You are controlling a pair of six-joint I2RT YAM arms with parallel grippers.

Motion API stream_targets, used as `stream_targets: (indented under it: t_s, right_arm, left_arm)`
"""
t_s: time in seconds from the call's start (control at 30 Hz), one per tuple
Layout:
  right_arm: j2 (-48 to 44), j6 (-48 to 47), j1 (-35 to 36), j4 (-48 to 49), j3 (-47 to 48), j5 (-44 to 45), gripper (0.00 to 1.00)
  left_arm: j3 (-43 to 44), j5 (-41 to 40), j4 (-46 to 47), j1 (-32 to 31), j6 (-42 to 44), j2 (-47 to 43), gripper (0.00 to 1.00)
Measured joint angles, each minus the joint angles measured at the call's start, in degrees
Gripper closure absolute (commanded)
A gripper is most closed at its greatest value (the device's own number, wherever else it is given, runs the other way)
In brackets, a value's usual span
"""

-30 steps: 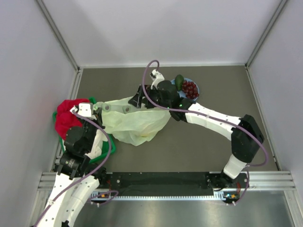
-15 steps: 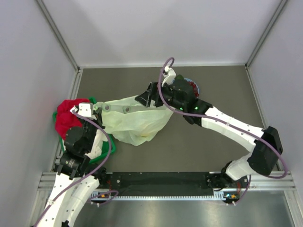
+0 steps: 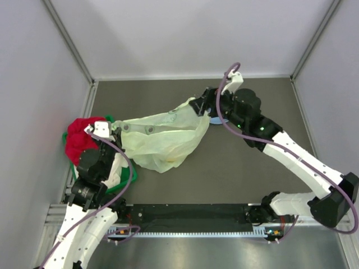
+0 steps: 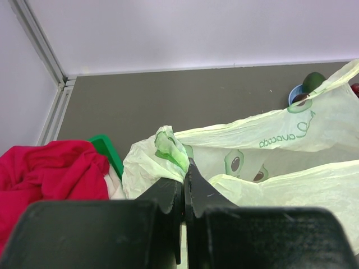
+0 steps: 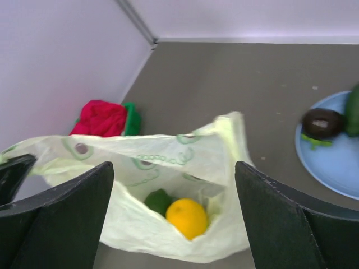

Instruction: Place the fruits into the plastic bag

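The pale yellow-green plastic bag [image 3: 162, 140] lies open on the table. My left gripper [image 3: 116, 130] is shut on its left handle [image 4: 169, 147], with the jaws pressed together [image 4: 184, 168]. My right gripper [image 3: 200, 106] is open and empty above the bag's right edge [image 5: 174, 168]. Inside the bag lie the orange-yellow citrus [image 5: 187, 217] and a green fruit [image 5: 158, 200]. On the blue plate [image 5: 331, 168] sit a small dark fruit [image 5: 321, 122] and a green avocado [image 5: 353, 109]. The grape bunch lies there too.
A red cloth [image 3: 78, 137] and a white cloth lie in a green basket [image 3: 109, 119] at the left wall. The plate [image 4: 294, 92] stands at the back, just right of the bag. Grey walls enclose the table on three sides.
My right arm has swung right and back, from over the bag's middle to its right edge near the plate. The bag's right edge now stands higher. My left gripper has not moved.
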Motion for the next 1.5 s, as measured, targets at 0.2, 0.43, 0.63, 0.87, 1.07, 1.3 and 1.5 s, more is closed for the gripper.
stream_targets:
  t_s: [0.2, 0.43, 0.63, 0.87, 1.07, 1.3, 1.5]
  right_arm:
    - [-3.8, -1.4, -7.1, -3.1, -3.5, 1.2, 0.07]
    - [-4.9, -3.0, -13.4, -7.5, -7.6, 2.8, 0.02]
    - [-3.2, -6.4, -15.0, -10.9, -8.1, 5.8, 0.01]
    - [5.1, -8.5, -21.5, -13.0, -7.9, 4.0, 0.01]
    - [16.2, -12.1, -22.4, -15.6, -0.6, 3.5, 0.01]
    - [30.6, -18.0, -22.6, -18.6, 13.6, 2.6, 0.01]
    - [38.6, -22.6, -22.6, -20.4, 21.8, 2.7, 0.01]
  left_arm:
    - [0.0, -0.1, 0.0, 0.0, 0.0, 0.1, 1.0]
    - [0.0, -0.6, 0.0, 0.0, 0.0, 0.1, 1.0]
    - [0.0, -0.7, 0.0, 0.0, 0.0, 0.1, 1.0]
    - [0.0, -1.1, 0.0, 0.0, 0.0, 0.1, 1.0]
    - [0.0, -1.1, 0.0, 0.0, 0.0, 0.0, 1.0]
    - [0.0, -1.1, 0.0, 0.0, 0.0, -0.2, 1.0]
    - [0.0, -1.1, 0.0, 0.0, 0.0, -0.2, 1.0]
